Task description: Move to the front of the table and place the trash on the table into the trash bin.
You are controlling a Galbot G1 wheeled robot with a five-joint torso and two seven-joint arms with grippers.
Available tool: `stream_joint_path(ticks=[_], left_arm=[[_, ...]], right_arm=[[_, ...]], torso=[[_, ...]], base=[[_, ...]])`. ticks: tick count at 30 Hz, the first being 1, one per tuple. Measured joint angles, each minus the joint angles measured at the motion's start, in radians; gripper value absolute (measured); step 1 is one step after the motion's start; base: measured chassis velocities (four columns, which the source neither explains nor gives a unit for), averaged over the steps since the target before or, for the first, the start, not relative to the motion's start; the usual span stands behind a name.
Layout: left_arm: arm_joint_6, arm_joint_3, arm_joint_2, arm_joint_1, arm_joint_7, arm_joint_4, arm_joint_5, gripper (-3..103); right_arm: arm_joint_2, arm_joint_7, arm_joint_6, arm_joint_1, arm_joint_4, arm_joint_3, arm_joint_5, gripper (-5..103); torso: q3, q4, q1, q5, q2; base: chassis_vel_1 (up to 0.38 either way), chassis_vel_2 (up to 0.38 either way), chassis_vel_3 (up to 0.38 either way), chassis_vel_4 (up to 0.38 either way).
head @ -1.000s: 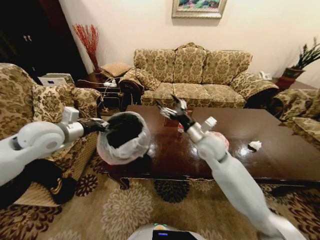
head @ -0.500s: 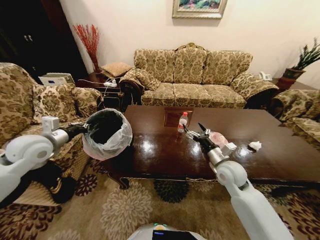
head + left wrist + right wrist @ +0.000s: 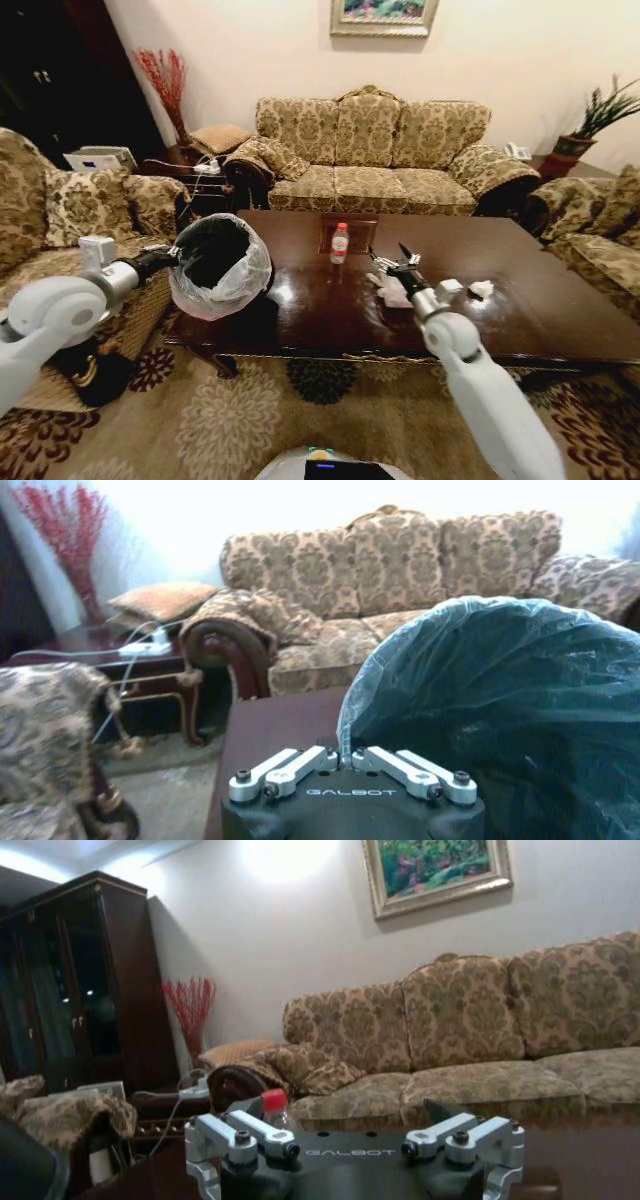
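Observation:
My left gripper [image 3: 168, 255] is shut on the rim of the trash bin [image 3: 222, 262], a black bin with a white liner, held up at the left end of the table [image 3: 320, 312]. The left wrist view shows that left gripper [image 3: 350, 759] pinching the trash bin's liner edge [image 3: 500, 705]. Over the table's middle, my right gripper [image 3: 388, 256] is open just above the pinkish-white bag bundle [image 3: 394, 293]. A clear bottle with a red cap [image 3: 340, 243] stands upright beyond it, and a white paper ball [image 3: 481, 289] lies to the right. In the right wrist view, the bottle's cap [image 3: 273, 1102] appears past the open right gripper [image 3: 355, 1144].
A patterned sofa [image 3: 370, 150] stands behind the table, with armchairs at the left [image 3: 80, 205] and right [image 3: 590, 240]. A side table with cables [image 3: 200, 175] is at the back left. Patterned carpet [image 3: 300, 410] lies in front of the table.
My right gripper has come down from beside the trash bin's mouth to low over the bag bundle. The left arm drew the bin back to the left. The camera has shifted slightly.

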Motion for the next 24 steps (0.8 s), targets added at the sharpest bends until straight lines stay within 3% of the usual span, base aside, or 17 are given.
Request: stream_joint_path(ticks=[4, 7, 16, 24], left_arm=[[0.000, 0.002, 0.007, -0.001, 0.000, -0.022, 0.003, 2], [0.000, 0.001, 0.011, -0.005, -0.001, -0.029, -0.001, 2], [-0.004, 0.004, 0.013, -0.007, 0.012, -0.028, -0.006, 2], [-0.016, 0.012, 0.015, -0.012, 0.024, -0.012, -0.008, 2]], right_arm=[[0.043, -0.007, 0.019, 0.090, -0.097, -0.056, -0.037, 100], [0.071, -0.010, 0.025, 0.152, -0.159, -0.090, -0.057, 100], [0.174, 0.008, 0.066, 0.306, -0.381, -0.151, -0.193, 100], [0.249, 0.000, 0.101, 0.388, -0.549, -0.174, -0.230, 100]], torso=[[0.000, 0.0013, 0.000, -0.0023, 0.000], [0.000, 0.0024, 0.000, -0.0012, 0.000], [0.000, 0.0003, 0.000, -0.0004, 0.000], [0.000, 0.0014, 0.000, -0.0010, 0.000]], base=[[0.017, 0.029, -0.017, -0.011], [0.093, 0.081, -0.030, -0.041], [0.008, 0.006, -0.003, -0.001], [0.000, 0.000, 0.000, 0.000]])
